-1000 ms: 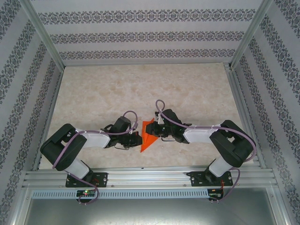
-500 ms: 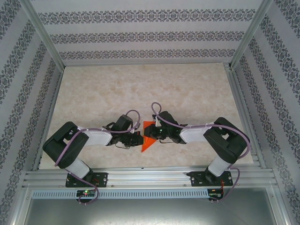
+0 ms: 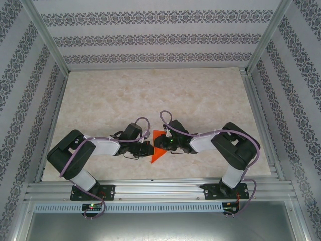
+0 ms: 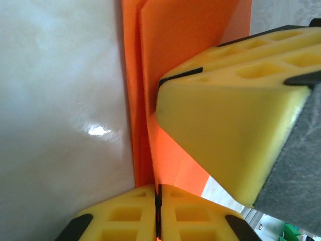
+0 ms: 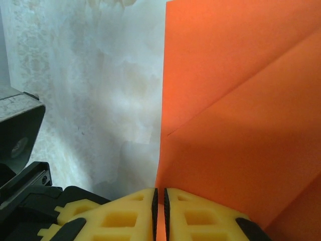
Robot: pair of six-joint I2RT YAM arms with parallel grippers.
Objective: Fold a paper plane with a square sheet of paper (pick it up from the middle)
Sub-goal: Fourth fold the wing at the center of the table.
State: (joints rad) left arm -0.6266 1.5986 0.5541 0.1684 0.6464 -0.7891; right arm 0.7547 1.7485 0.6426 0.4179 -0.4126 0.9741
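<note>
Comparing this moment with the second before it, we note that the right gripper (image 3: 167,144) has come down toward the table. From above, the square sheet of paper (image 3: 157,153) held between them now shows a narrower orange patch. We judge that the flaps are being brought together along the centre crease: the fold is closing but is not yet pressed flat.

The sheet sits over the near middle of the table (image 3: 150,95), between the two grippers, with its point toward the near edge. We cannot tell whether it rests on the surface.

In the left wrist view, the left pads (image 4: 120,216) meet at a thin seam with the folded layers running into it, so the left gripper is clenched on the sheet. In the right wrist view, the right pads (image 5: 200,213) likewise nip the sheet's edge.

The tabletop is pale, marbled and glossy, so we expect thin paper to slide on it. Patterned wallpaper panels (image 3: 150,37) close the left, far and right sides. An aluminium rail (image 3: 160,190) runs along the near edge.
</note>
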